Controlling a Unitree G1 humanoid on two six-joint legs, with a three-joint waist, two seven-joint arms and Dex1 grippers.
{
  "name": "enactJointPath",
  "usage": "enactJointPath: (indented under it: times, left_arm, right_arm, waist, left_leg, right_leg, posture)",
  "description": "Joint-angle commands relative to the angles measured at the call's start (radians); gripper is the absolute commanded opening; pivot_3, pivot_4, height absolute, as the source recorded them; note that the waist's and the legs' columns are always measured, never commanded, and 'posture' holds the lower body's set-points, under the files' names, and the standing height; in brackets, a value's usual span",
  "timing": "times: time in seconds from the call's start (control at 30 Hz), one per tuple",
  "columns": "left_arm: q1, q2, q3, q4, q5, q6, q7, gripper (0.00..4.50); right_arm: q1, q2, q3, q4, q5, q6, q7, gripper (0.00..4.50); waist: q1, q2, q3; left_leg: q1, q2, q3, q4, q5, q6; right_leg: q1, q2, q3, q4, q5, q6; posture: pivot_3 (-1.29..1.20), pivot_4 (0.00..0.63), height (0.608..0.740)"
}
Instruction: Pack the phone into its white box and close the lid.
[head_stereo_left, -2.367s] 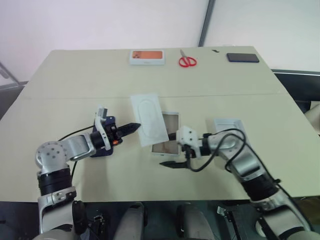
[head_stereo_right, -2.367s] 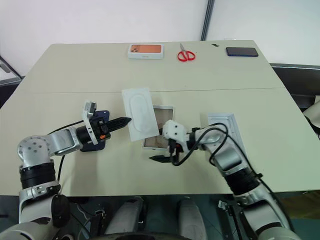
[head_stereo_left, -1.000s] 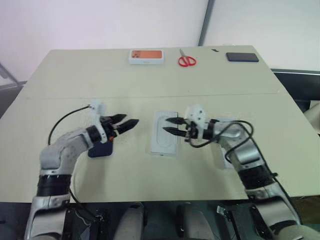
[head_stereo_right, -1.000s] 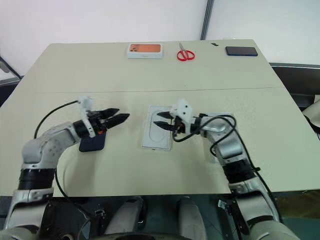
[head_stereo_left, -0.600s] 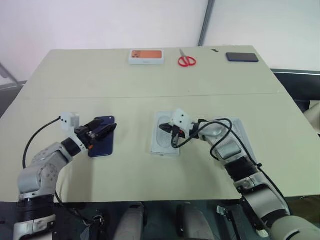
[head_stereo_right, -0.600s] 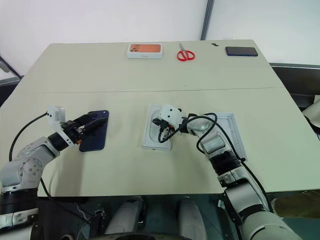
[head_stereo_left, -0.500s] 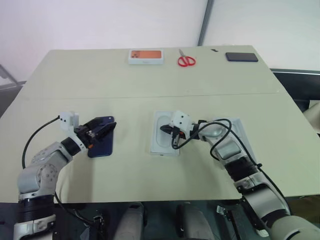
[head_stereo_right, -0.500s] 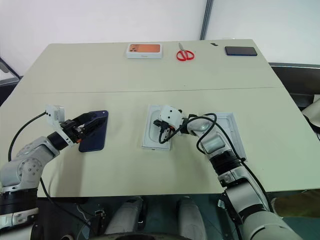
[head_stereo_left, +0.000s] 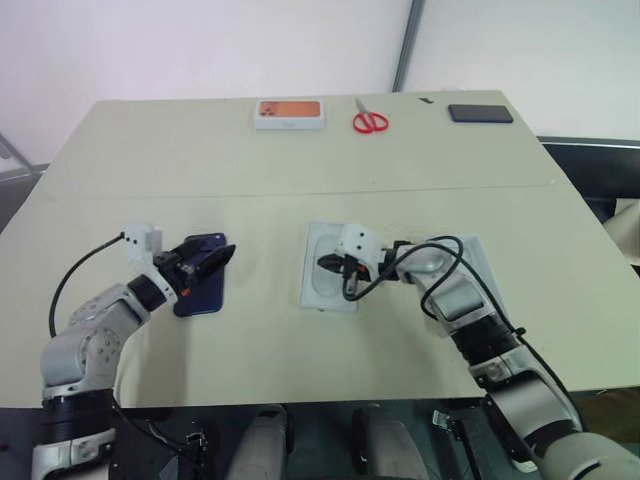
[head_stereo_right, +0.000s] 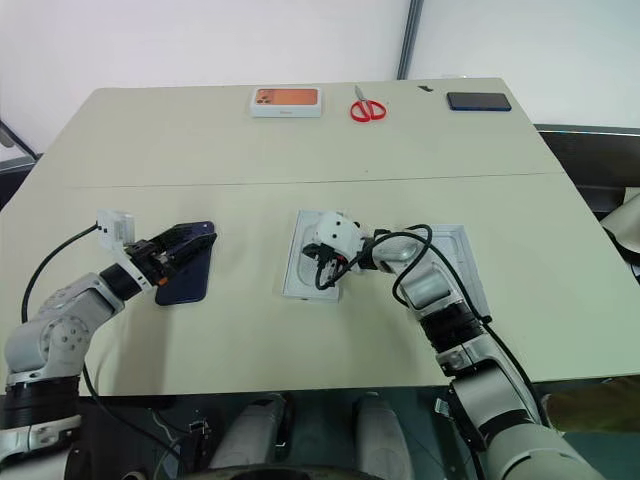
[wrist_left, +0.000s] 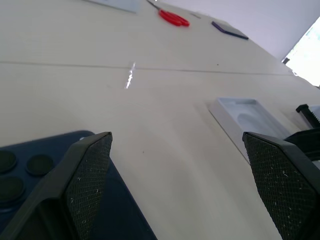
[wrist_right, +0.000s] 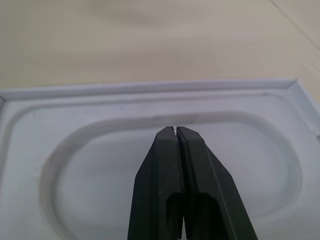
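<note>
Phone (head_stereo_left: 203, 287) long axis near-far, directly under left gripper (head_stereo_left: 211, 259), fingers spread; right gripper (wrist_right: 175, 131) pressed together over white box (head_stereo_left: 330, 280)

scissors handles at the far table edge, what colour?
Red. The scissors show best in the left eye view, lying beside the orange-printed box.

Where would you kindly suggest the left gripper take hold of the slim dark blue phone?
Probably across the long edges of the slim dark blue phone, coming from its near end: it lies flat on the table, lengthwise away from the robot, and the open left gripper hangs over it.
</note>
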Motion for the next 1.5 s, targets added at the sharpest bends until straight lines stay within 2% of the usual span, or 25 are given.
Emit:
enactJointPath:
  times: [0.03,0.27,0.43,0.63,0.83,1.07,1.5]
  left_arm:
    - [-0.018,0.056,0.034,0.02,-0.024,0.057,-0.005,4.42]
    - [-0.066,0.157,0.094,0.181,-0.035,0.141,-0.015,4.42]
    - [-0.061,0.21,0.067,0.307,0.035,0.126,-0.03,4.42]
    - [-0.089,0.205,0.083,0.355,-0.034,0.273,-0.073,4.42]
    - [-0.104,0.199,0.033,0.357,-0.059,0.417,-0.113,4.42]
    - [-0.104,0.184,-0.047,0.352,-0.025,0.443,-0.151,4.42]
    - [-0.16,0.133,-0.145,0.379,0.037,0.434,-0.211,4.42]
  right_arm:
    - [-0.033,0.021,-0.064,-0.049,0.058,-0.013,-0.019,0.1]
    - [-0.113,0.099,-0.058,-0.032,0.052,-0.046,-0.072,0.1]
    - [-0.164,0.19,0.031,0.021,-0.023,-0.052,-0.108,0.1]
    - [-0.243,0.273,0.129,0.144,-0.102,-0.035,-0.118,0.1]
    - [-0.301,0.349,0.219,0.299,-0.191,-0.024,-0.127,0.1]
    - [-0.317,0.395,0.234,0.381,-0.223,-0.016,-0.114,0.1]
    - [-0.368,0.48,0.221,0.542,-0.245,-0.023,-0.176,0.1]
  waist:
    - [-0.001,0.0,0.0]
    - [-0.005,0.0,0.0]
    - [-0.013,0.0,0.0]
    - [-0.022,0.0,0.0]
    - [-0.023,0.0,-0.001]
    - [-0.019,0.001,-0.002]
    - [-0.001,0.007,-0.011]
  left_leg:
    - [0.0,0.0,0.0,0.0,0.0,0.0]
    - [0.0,0.001,0.0,0.0,0.0,0.0]
    - [0.0,0.001,0.0,-0.001,0.0,0.0]
    - [0.0,0.001,-0.002,-0.001,0.0,0.0]
    - [0.001,0.001,-0.002,-0.001,0.0,0.0]
    - [0.001,0.0,-0.002,-0.001,0.0,-0.001]
    - [0.005,-0.003,-0.002,-0.002,0.0,-0.001]
  right_leg:
    - [0.0,0.0,0.0,0.0,0.0,0.0]
    - [-0.001,0.002,0.0,0.001,0.0,0.0]
    - [-0.002,0.002,0.001,0.002,0.0,-0.001]
    - [-0.003,0.002,0.001,0.004,0.001,-0.001]
    - [-0.003,0.001,0.001,0.005,0.001,-0.001]
    - [-0.002,0.0,0.001,0.005,0.001,-0.001]
    - [0.0,-0.002,0.001,0.005,0.0,-0.001]
  posture:
    - [0.0,0.15,0.74]
    - [0.0,0.15,0.74]
    - [0.0,0.15,0.74]
    - [0.0,0.15,0.74]
    - [0.0,0.15,0.74]
    - [0.0,0.15,0.74]
    - [0.0,0.15,0.74]
